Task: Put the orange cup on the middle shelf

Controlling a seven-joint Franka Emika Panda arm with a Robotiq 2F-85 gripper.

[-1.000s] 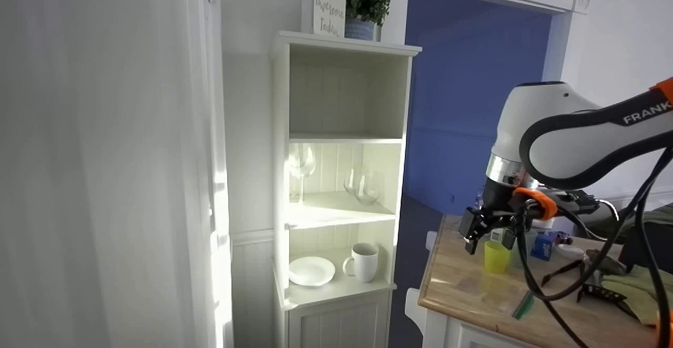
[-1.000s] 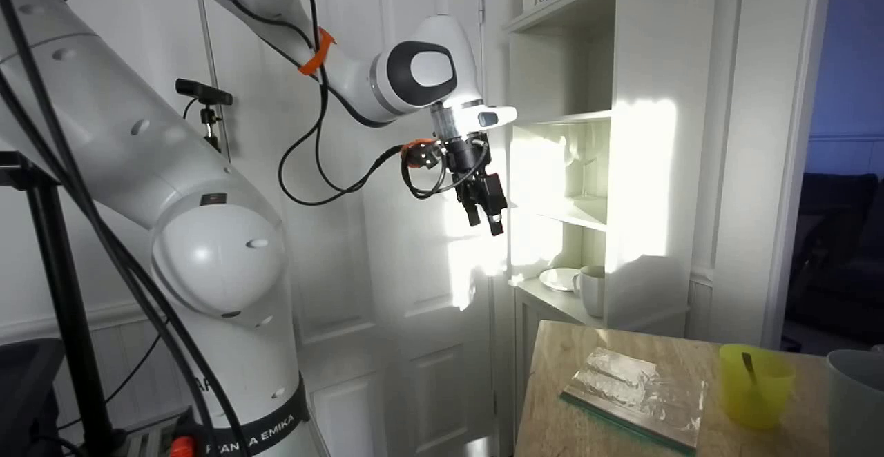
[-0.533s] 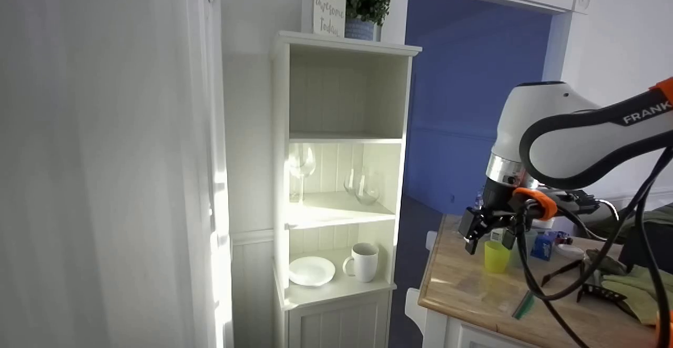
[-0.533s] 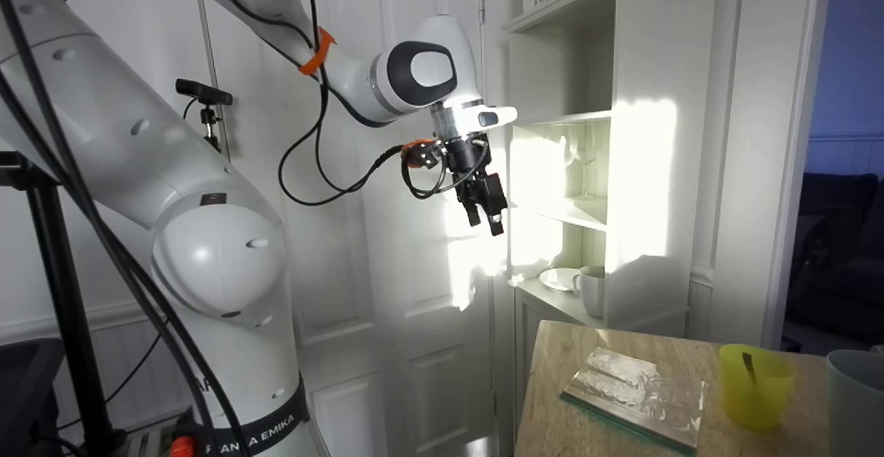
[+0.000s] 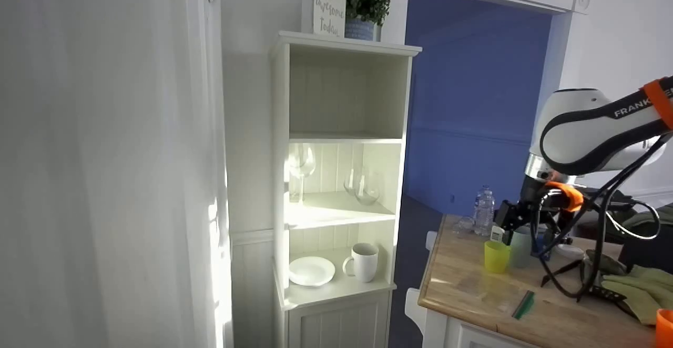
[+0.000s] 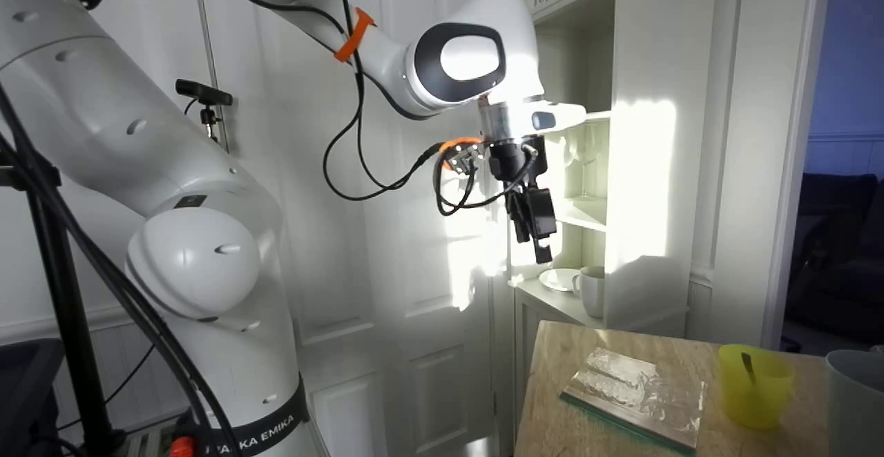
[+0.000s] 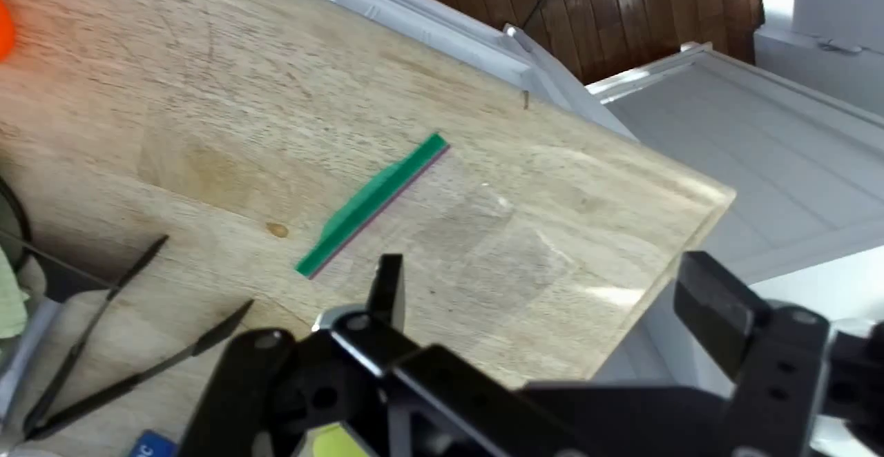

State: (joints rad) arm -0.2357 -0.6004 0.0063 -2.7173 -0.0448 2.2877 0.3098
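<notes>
The orange cup (image 5: 664,329) stands on the wooden table at the right edge of an exterior view, partly cut off. A sliver of the orange cup (image 7: 5,29) also shows at the left edge of the wrist view. The middle shelf (image 5: 336,211) is a white board in the cabinet with clear glasses on it; part of the middle shelf (image 6: 585,212) shows in an exterior view. My gripper (image 7: 543,264) is open and empty above the table, its fingers wide apart. The gripper also shows in both exterior views (image 5: 536,236) (image 6: 534,248), well away from the cup.
On the table (image 5: 457,295) are a yellow-green cup (image 5: 496,257), a clear bag with a green strip (image 7: 373,205), water bottles (image 5: 483,214), a black-legged stand (image 7: 103,374) and green cloth (image 5: 639,290). A white plate (image 5: 312,272) and mug (image 5: 364,262) sit on the lower shelf.
The arm has swung over the table, away from the cabinet in an exterior view. The gripper has moved sideways. More of the orange cup now shows. The gripper stays empty.
</notes>
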